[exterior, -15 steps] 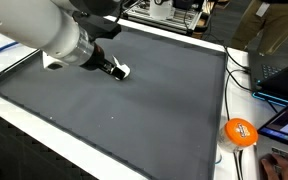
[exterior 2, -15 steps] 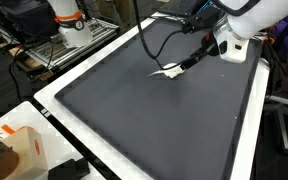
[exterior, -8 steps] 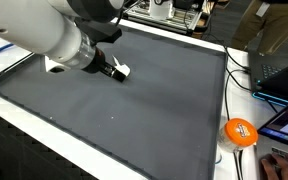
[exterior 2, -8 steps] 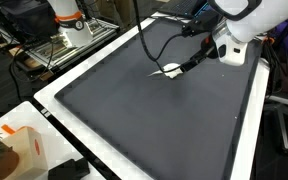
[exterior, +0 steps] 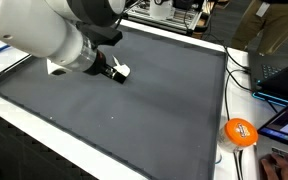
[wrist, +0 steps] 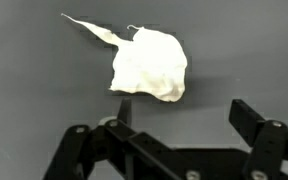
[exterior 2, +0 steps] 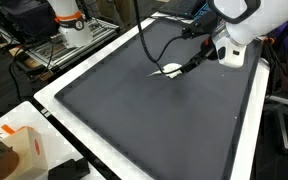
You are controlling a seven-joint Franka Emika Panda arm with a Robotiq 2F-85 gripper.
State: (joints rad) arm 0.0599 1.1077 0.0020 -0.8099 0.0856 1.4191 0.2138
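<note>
Wrist view puts a crumpled white cloth (wrist: 149, 65) flat on the grey mat (wrist: 34, 90), with one thin corner trailing off to the far left. In both exterior views it sits in the far half of the mat (exterior: 134, 120). The claw (wrist: 169, 140) hangs just near of it, released, with the jaws spread wide and nothing between them. In an exterior view the fingertips come right up to the cloth (exterior 2: 166, 71); whether they touch it I cannot tell.

The step looks like the approach, with no grip yet made. A pick-up would call for moving the claw forward over the thick middle of the cloth, lowering it until the fingers straddle the bulk down at the mat, then closing.

The mat covers a white-edged bench (exterior 2: 44, 100). A clear jar with an orange lid (exterior: 240, 132) sits well apart, off the mat's right edge. It bears a pale mark too small to read, and no other writing or brand can be made out.
</note>
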